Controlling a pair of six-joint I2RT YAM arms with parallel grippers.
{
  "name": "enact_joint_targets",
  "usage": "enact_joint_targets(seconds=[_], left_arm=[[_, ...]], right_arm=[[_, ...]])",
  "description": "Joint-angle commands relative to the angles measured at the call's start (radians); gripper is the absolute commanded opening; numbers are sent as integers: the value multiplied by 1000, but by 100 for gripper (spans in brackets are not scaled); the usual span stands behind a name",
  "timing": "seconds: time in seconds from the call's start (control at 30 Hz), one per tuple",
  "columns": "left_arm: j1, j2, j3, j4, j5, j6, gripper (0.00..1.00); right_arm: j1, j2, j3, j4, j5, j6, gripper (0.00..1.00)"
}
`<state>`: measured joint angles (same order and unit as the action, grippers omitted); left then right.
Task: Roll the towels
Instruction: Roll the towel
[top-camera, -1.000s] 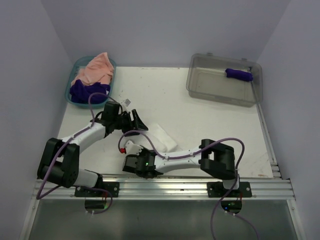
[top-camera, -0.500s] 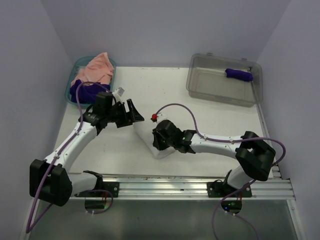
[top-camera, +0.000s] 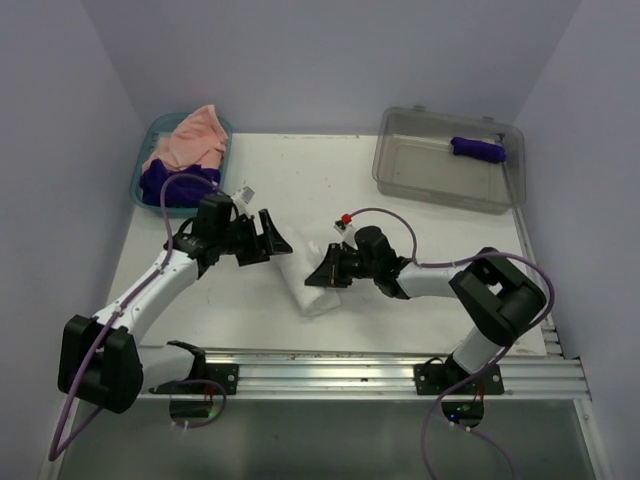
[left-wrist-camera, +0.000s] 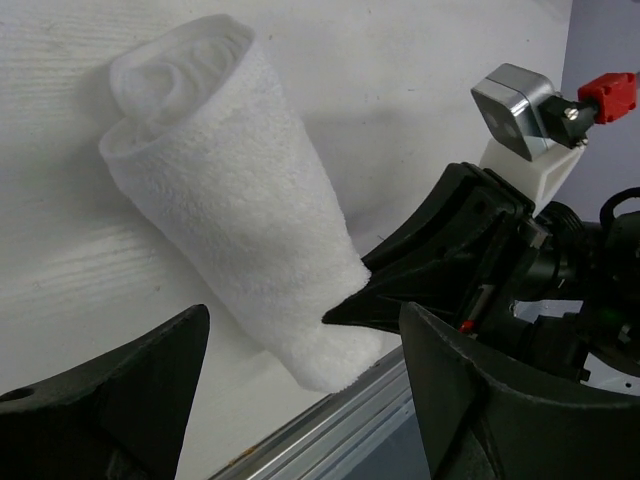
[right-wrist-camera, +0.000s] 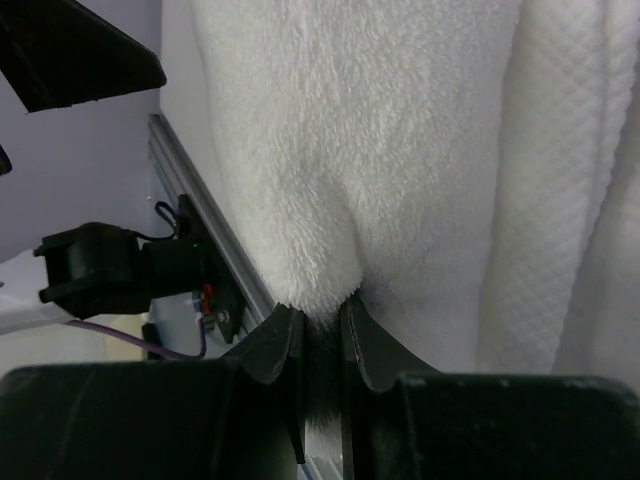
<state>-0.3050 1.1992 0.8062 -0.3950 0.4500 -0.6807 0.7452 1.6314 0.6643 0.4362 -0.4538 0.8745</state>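
A white towel lies as a loose roll mid-table, its spiral end showing in the left wrist view. My right gripper is at the roll's right side, shut on a pinch of its fluffy outer layer. Just left of the roll's far end, my left gripper stands open and apart from it, with nothing between its fingers. A peach-pink towel and a dark purple towel lie crumpled in the basket. A rolled dark purple towel rests in the bin.
The teal basket stands at the back left corner and the clear grey bin at the back right. A metal rail runs along the near table edge. Purple cables loop over both arms.
The right arm has turned its gripper sharply and lifted it a little. The left gripper has opened wider and drawn slightly back.
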Motion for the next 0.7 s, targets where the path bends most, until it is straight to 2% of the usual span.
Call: enact_joint_targets(seconds=[0.0, 0.1, 0.27, 0.5, 0.53, 0.6, 0.63, 0.67], left_arm=[[-38, 31, -2, 125, 12, -17, 80], [-52, 86, 5, 165, 13, -22, 79], [-56, 161, 7, 266, 27, -34, 78], [-59, 272, 31, 312, 23, -39, 77], [-59, 298, 31, 317, 26, -43, 77], [-57, 321, 31, 320, 26, -46, 76], [-59, 342, 33, 309, 23, -51, 76], [-59, 356, 37, 298, 21, -49, 75]], right_arm=[[-35, 94, -63, 62, -175, 98, 0], [-61, 123, -68, 85, -227, 107, 0], [-75, 99, -48, -20, -221, 55, 0], [-87, 53, 44, -276, -161, -95, 0], [-87, 48, 75, -356, -128, -118, 0], [-87, 24, 107, -433, -80, -182, 7], [-87, 12, 142, -532, -30, -204, 11], [-86, -13, 162, -577, 9, -228, 21]])
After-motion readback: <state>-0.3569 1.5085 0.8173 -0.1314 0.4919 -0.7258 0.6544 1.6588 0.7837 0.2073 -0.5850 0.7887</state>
